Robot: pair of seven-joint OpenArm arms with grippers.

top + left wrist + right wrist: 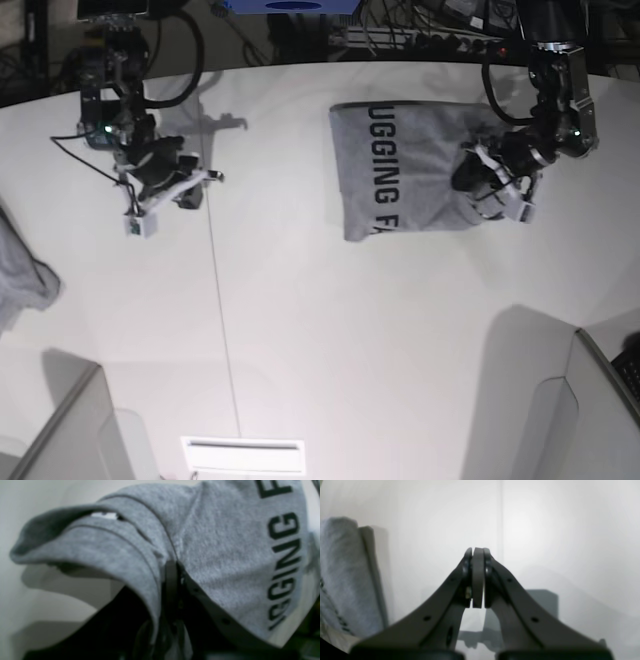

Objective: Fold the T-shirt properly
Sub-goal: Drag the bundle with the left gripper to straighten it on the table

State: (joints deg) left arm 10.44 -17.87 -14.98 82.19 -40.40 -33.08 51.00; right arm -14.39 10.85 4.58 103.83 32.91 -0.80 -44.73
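Observation:
The heather-grey T-shirt (410, 165) lies folded into a rough rectangle on the white table (330, 330) at the back right, with black block lettering along its left side. My left gripper (487, 188) is at the shirt's right edge and is shut on a bunch of its fabric. In the left wrist view the shirt (225, 555) drapes over the shut left gripper (175, 572), and a sleeve or hem fold curls to the left. My right gripper (207, 178) is shut and empty over bare table at the far left, well apart from the shirt. It shows shut in its wrist view (477, 552).
A smaller grey cloth lump (22, 275) lies at the table's left edge; grey cloth (342, 580) also shows at the left of the right wrist view. Pale partitions stand at the front left (70, 430) and front right (590, 420). A seam (215, 290) runs down the table.

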